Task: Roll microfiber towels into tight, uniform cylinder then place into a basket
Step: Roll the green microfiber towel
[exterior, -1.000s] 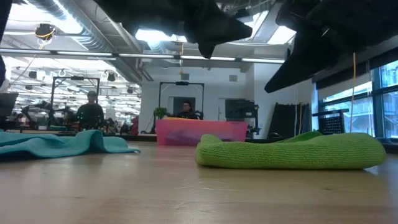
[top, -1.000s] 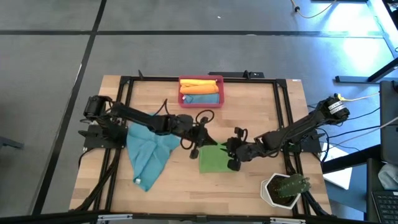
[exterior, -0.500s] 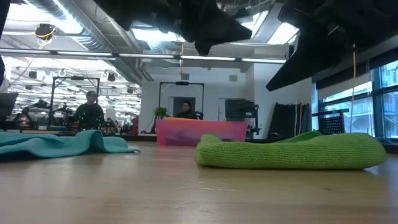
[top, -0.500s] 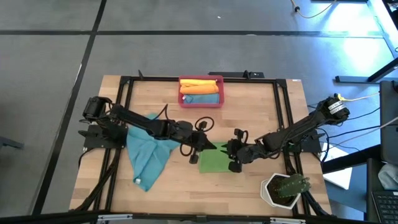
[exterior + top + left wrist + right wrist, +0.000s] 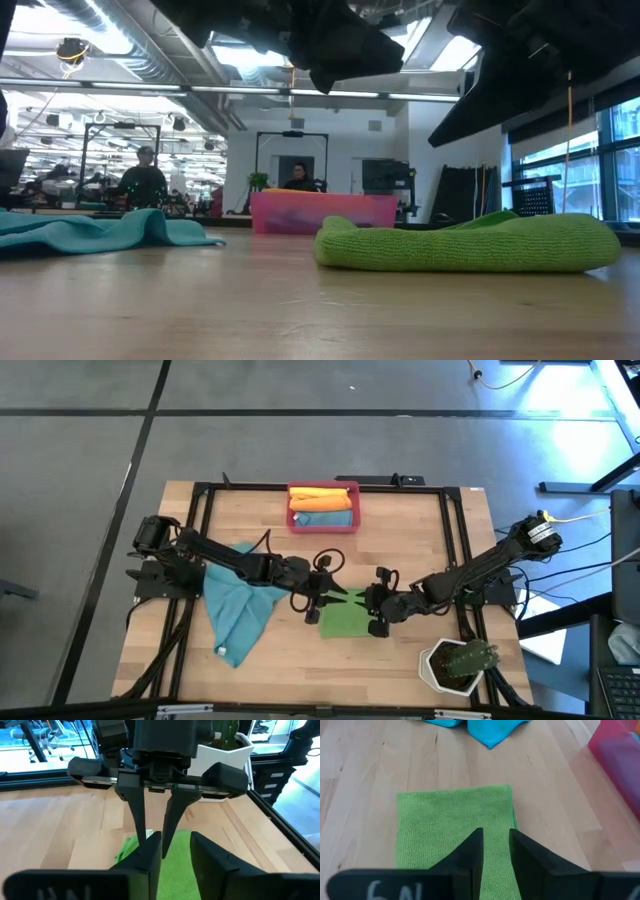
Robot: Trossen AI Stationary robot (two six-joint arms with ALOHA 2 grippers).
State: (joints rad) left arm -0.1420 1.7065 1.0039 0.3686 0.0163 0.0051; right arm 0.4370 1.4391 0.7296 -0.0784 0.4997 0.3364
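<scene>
Pincer work first: your left pincer point(image 5: 318, 603) hovered at the 9 o'clock edge of the flat, folded green microfiber towel point(image 5: 347, 617), its two dark fingers point(image 5: 150, 851) parted by a narrow gap with nothing between them. Your right pincer point(image 5: 375, 605) faced it from the towel's 3 o'clock edge, fingers point(image 5: 470, 851) likewise a narrow slot apart and empty, hanging over the cloth; whether either pincer touched the towel I could not tell.

You had the green towel lying near the middle of the light wooden table point(image 5: 420, 530), toward its 6 o'clock side. A loose, crumpled teal-blue microfiber towel point(image 5: 237, 603) lay well apart at the green one's 9 o'clock, under your left arm. The small red-pink plastic basket point(image 5: 324, 487) sat at the table's 12 o'clock edge, holding a rolled orange towel point(image 5: 322, 500) and a rolled teal-blue towel point(image 5: 325, 518) side by side. A white hexagonal plant pot point(image 5: 436, 668) stood at the 5 o'clock corner.
</scene>
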